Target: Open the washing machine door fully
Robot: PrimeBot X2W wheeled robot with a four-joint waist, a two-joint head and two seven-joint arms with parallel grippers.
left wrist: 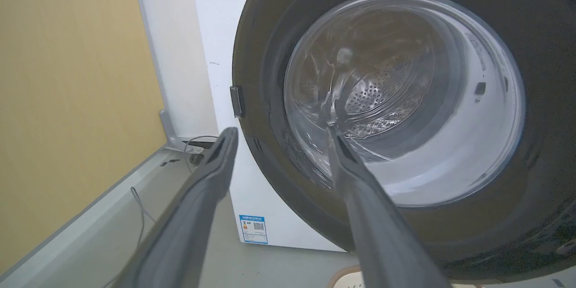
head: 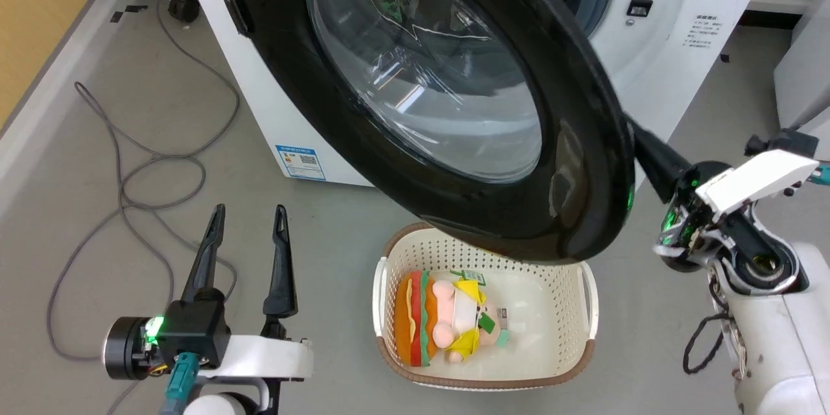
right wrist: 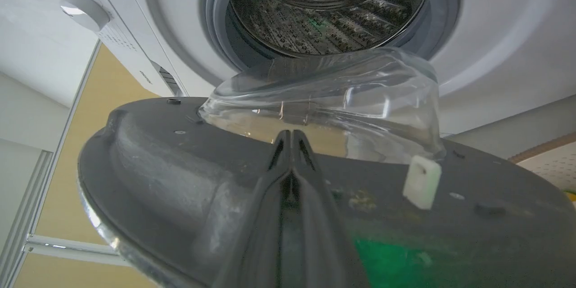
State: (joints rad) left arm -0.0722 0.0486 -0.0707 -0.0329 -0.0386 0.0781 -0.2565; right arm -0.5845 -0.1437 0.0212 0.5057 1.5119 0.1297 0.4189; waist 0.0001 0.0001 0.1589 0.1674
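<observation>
Right pincer [right wrist: 291, 137], tips perhaps behind door [head: 583, 162]

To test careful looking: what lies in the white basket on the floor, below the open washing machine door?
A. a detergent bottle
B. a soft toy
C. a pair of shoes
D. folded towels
B: a colourful soft toy lies in the basket, whose far rim the door overlaps in the head view.

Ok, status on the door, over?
Left gripper open, empty. Right gripper shut, at inner side of the washing machine door. Door partly open. Basket with plush toy below it.
</observation>
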